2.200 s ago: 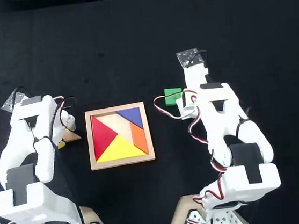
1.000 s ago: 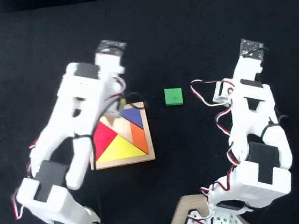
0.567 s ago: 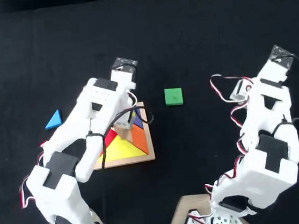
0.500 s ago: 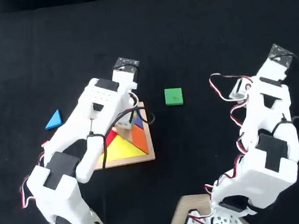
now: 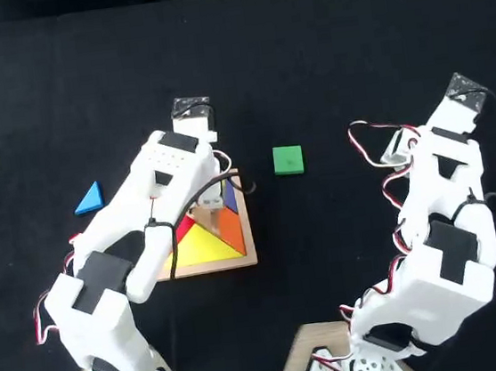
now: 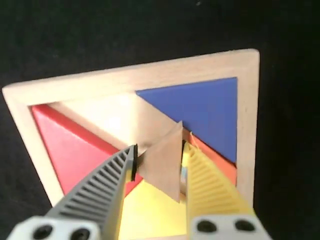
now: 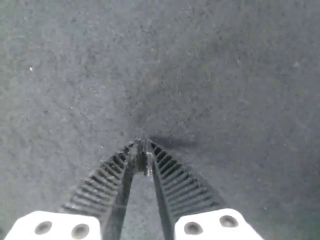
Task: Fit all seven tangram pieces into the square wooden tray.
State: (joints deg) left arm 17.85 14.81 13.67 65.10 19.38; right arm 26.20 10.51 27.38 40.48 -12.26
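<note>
The square wooden tray [image 5: 246, 230] [image 6: 150, 75] lies mid-table with red [image 6: 70, 145], yellow [image 5: 203, 244], orange [image 5: 231, 225] and blue [image 6: 205, 110] pieces in it. My left gripper [image 6: 157, 162] hovers over the tray's middle, shut on a plain wooden triangle [image 6: 162, 167] held on edge above the bare wooden gap [image 6: 110, 112]. In the high view the left arm [image 5: 170, 172] covers much of the tray. A green square [image 5: 288, 160] lies to the tray's right, a light blue triangle [image 5: 89, 199] to its left. My right gripper [image 7: 142, 152] is shut and empty over bare black cloth.
The right arm [image 5: 440, 181] stands at the table's right side, away from the pieces. Black cloth covers the whole table. A wooden base plate [image 5: 286, 365] sits at the near edge between the arms.
The left arm carried the wooden triangle from left of the tray to above its middle, uncovering the light blue triangle. The right arm withdrew from the green square to the right.
</note>
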